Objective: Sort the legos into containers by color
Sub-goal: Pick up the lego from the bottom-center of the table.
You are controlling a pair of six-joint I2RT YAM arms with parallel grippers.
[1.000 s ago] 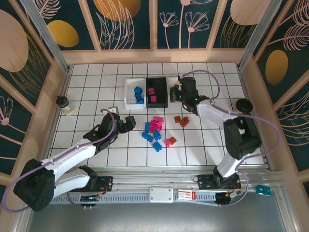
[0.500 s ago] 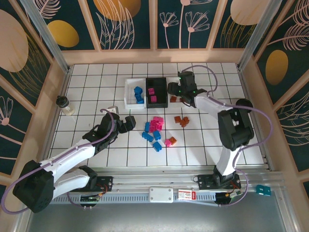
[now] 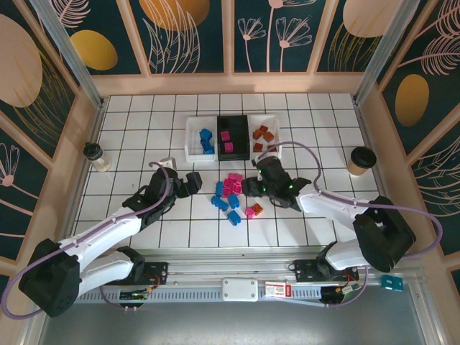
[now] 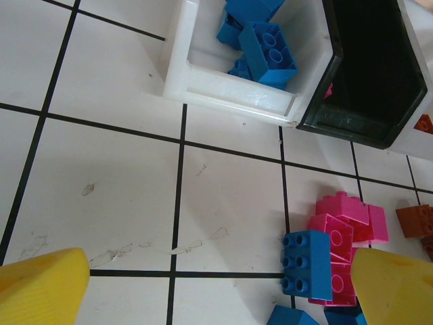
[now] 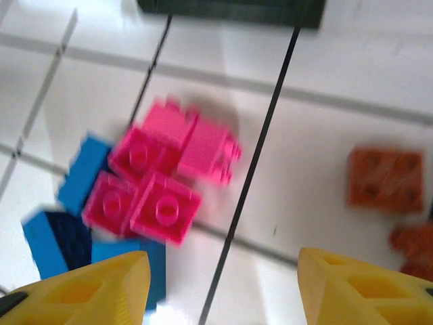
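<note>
Nearest, the left gripper (image 3: 192,181) hovers over the tiled table (image 3: 136,154) just left of the loose legos (image 3: 233,195), its jaws spread as wide as they go and holding nothing; the right gripper (image 3: 253,188) hangs at the pile's right side, fingers apart and empty, over a clump of pink bricks (image 5: 162,183), with an orange-brown brick (image 5: 385,177) lying apart from them; beyond, in a row, stand the left white bin (image 3: 198,153) holding blue, the black bin (image 3: 233,119) holding pink, and the right white bin (image 3: 266,117) holding orange-brown. The bricks look light, rigid and glossy, so likely to skid if pinched off-centre; gripping flat opposite side walls seems safest; packed neighbours may lift too.
</note>
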